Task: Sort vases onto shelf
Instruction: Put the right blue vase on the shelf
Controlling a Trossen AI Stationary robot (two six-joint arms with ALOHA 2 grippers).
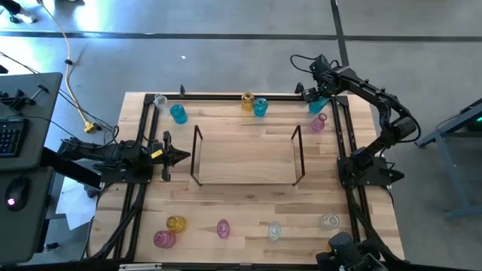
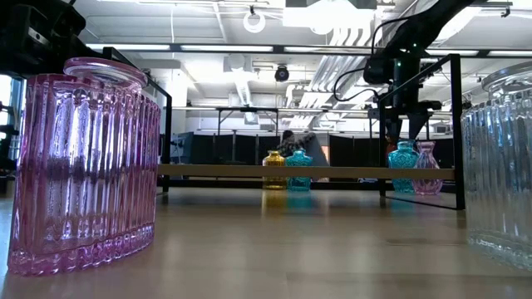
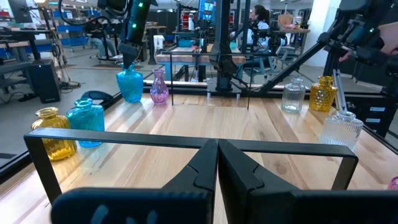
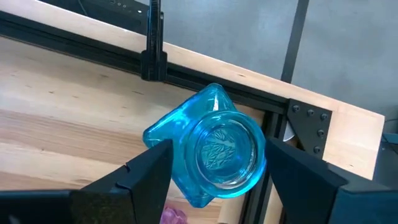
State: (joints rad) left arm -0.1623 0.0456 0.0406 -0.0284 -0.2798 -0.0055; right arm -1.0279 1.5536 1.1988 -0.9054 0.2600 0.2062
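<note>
The right claw [image 4: 211,163], fingers spread wide, straddled a cyan vase [image 4: 214,146] at the upper right of the bench [image 1: 248,207], while the left claw [image 1: 181,156] rested closed beside the shelf [image 1: 245,158].

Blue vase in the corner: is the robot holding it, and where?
Not yet. The right gripper is open, its fingers on either side of the blue vase at its neck, not squeezing. The left gripper is shut on nothing.
</note>
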